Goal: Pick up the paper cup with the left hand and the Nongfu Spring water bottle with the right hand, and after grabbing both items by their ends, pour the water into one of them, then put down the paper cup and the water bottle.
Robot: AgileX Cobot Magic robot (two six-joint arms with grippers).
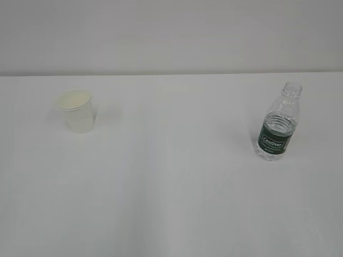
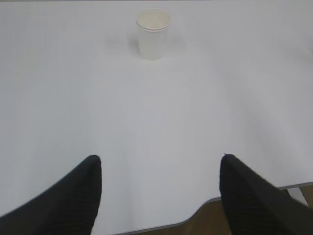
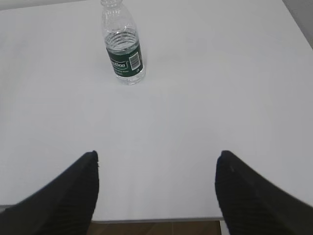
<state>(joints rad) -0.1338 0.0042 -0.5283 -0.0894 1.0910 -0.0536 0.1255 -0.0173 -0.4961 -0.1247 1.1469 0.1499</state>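
The white paper cup stands upright on the left of the white table, and shows far ahead in the left wrist view. On the right stands the capless C'estbon water bottle, clear with a dark green label and water inside; the right wrist view has it far ahead, left of centre. My left gripper is open and empty over the table's near edge. My right gripper is open and empty too, well short of the bottle. Neither arm appears in the exterior view.
The white table runs back to a pale wall. Its near edge with brown floor below shows in both wrist views, and its right edge shows in the right wrist view.
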